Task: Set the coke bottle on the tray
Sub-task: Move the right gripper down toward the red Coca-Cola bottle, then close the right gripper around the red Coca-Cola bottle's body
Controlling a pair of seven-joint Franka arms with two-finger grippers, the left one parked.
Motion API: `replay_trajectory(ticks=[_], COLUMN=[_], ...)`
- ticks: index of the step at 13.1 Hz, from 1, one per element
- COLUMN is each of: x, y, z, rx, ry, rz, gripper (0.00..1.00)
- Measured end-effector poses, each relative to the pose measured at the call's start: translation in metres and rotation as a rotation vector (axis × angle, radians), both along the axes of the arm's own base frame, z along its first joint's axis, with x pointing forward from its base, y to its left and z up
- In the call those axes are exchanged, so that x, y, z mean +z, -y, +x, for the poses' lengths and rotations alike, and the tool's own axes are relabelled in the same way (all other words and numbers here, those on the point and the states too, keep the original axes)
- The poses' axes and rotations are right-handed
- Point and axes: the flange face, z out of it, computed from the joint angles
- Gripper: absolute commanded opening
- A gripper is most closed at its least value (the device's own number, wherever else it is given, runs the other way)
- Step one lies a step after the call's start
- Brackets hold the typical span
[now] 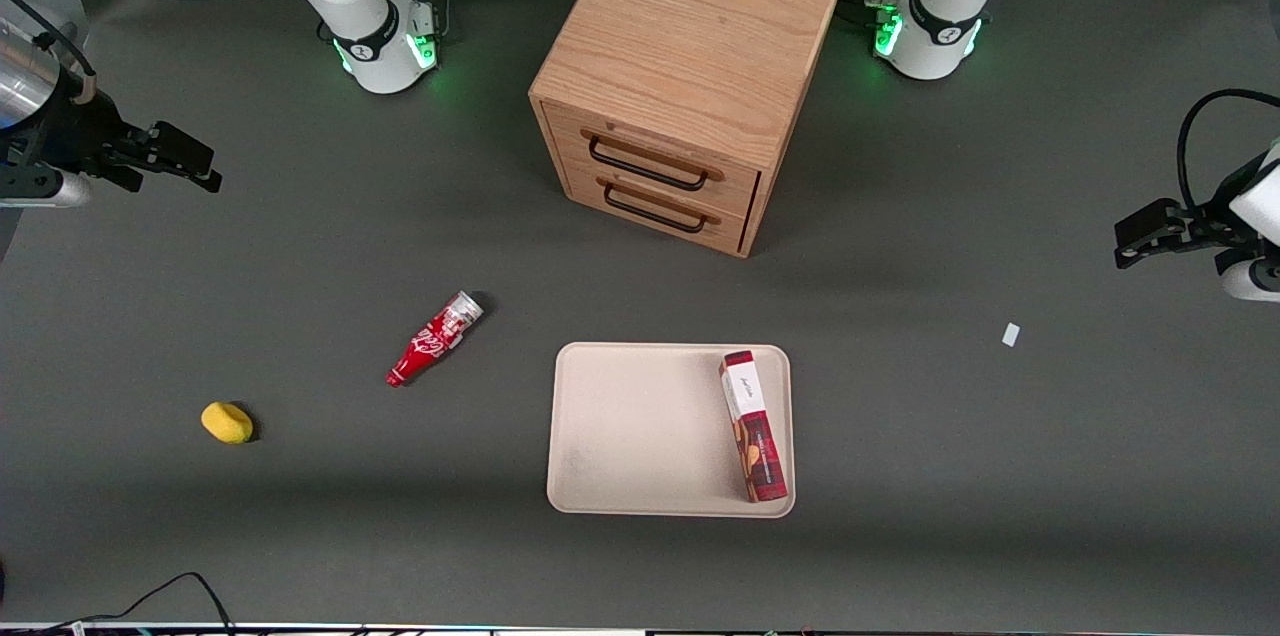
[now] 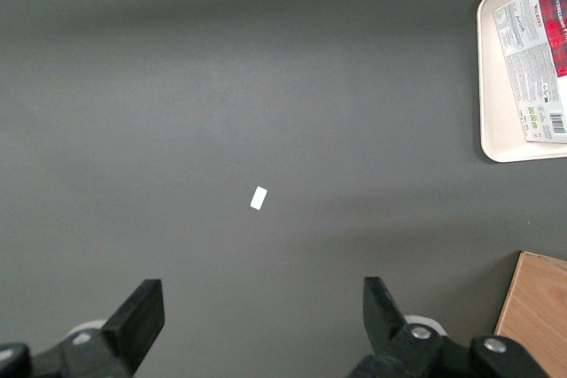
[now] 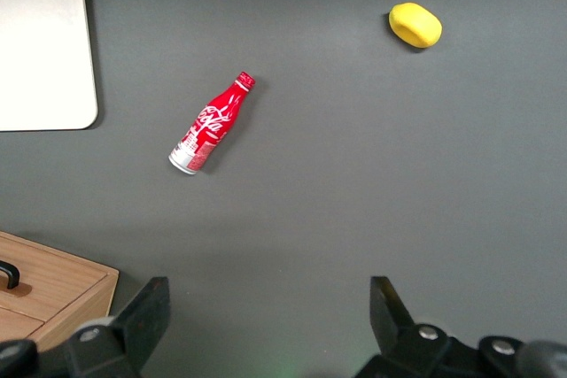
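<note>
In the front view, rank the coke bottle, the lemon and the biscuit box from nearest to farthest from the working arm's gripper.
The gripper, jaws open, hangs over the working arm's end of the table.
1. Lemon: on the mat, nearer the front camera than the gripper; in this view it lies closer to the gripper than the bottle does.
2. Coke bottle: lying on the mat beside the tray.
3. Biscuit box: on the tray.

A dark grey matte table surface fills the scene, evenly lit with soft shadows, and on it stands a light oak cabinet with two drawers fitted with dark handles, its drawer fronts facing the front camera.
</note>
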Motion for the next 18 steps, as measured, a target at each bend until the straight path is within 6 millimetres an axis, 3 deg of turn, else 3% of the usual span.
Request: replay_trajectory(ticks=[5,8,13,15,17,18], x=[-0.012,-0.039,-0.134,-0.178,-0.233,-0.252], y=[-0.006,-0.045,-0.115,-0.129,-0.141,-0.146], z=[0.005,0.019,0.058,0.057,0.045,0.041], rx=[-0.047,-0.112,-0.313,-0.405,-0.512,-0.543], ry=[-0.03,-0.054,-0.063,-0.051,-0.061,-0.067], rz=[-0.007,-0.023,-0.032,-0.026,-0.03,-0.032], gripper=[1.0,1.0,1.0,1.0,1.0,1.0])
